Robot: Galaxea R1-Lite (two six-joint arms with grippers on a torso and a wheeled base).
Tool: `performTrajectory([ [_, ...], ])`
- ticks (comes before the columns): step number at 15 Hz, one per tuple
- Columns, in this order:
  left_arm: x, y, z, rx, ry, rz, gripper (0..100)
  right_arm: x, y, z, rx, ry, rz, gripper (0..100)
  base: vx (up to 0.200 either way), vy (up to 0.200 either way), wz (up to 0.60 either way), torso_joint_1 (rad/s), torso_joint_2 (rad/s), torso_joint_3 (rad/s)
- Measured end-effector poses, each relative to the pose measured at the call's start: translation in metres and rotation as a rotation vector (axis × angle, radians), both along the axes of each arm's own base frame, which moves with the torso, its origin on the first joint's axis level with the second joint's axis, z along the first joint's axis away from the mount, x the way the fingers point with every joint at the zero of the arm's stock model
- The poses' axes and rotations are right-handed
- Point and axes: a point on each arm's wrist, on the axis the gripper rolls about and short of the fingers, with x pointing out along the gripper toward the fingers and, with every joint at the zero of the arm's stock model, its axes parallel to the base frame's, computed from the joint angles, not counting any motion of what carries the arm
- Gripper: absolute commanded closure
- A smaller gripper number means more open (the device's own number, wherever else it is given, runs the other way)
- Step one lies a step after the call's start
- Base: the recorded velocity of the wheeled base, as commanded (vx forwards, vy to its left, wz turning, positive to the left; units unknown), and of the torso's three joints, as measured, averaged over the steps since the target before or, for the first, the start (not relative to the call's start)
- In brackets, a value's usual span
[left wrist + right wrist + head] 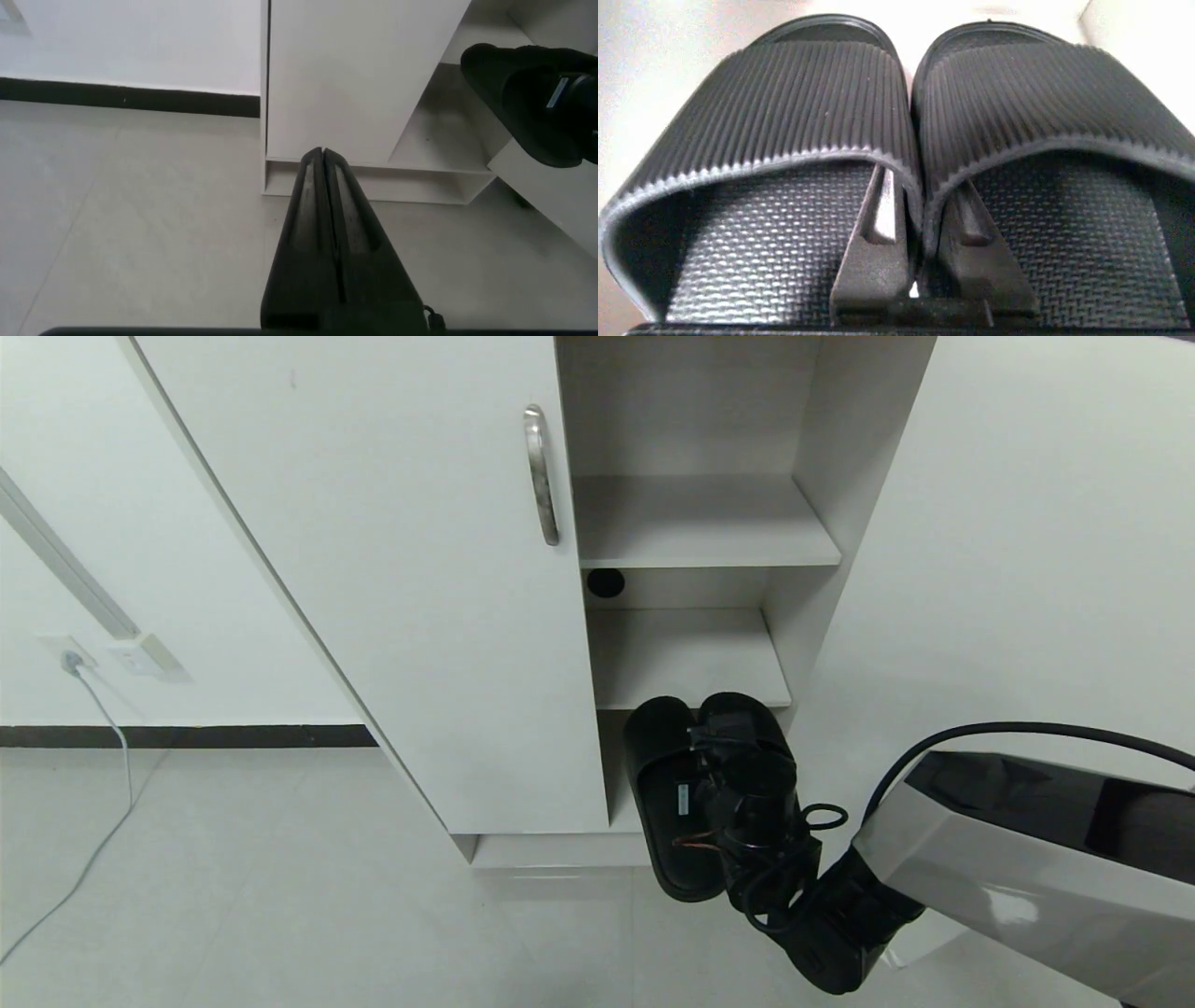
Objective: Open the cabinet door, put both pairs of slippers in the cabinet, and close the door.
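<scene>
**Black slippers at the cabinet mouth, door open**

Black rubber slippers (665,775), one pair, toes toward the cabinet (840,457). They hang just in front of the bottom compartment, below the lower shelf (686,658).

Right jaws clamp the two inner side walls together, one finger (878,224) inside each shoe. That's how a single grip carries both side by side.

Door (392,569) is swung wide, so the opening is unobstructed.

Left jaws are closed on nothing, low over the floor (121,205), facing the cabinet base and out of the right arm's path.

My read: this is the placing step for this pair. Next needs a push in under the lower shelf, soles level, then release. Risk is the heels catching the base lip.
</scene>
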Motion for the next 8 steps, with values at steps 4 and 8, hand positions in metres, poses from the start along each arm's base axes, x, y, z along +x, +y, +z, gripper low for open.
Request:
performTrajectory([
  [4, 0.0, 0.0, 0.0, 0.001, 0.0, -0.001, 100, 0.0001, 0.0002, -0.0006, -0.001, 0.0, 0.0, 100, 0.15, 0.0, 0.0, -0.001, 0.0, 0.004],
  [8, 0.0, 0.0, 0.0002, 0.001, -0.001, -0.001, 100, -0.0002, -0.0002, 0.004, 0.016, -0.018, -0.003, 100, 0.2, 0.0, 0.0, 0.002, 0.01, 0.0],
])
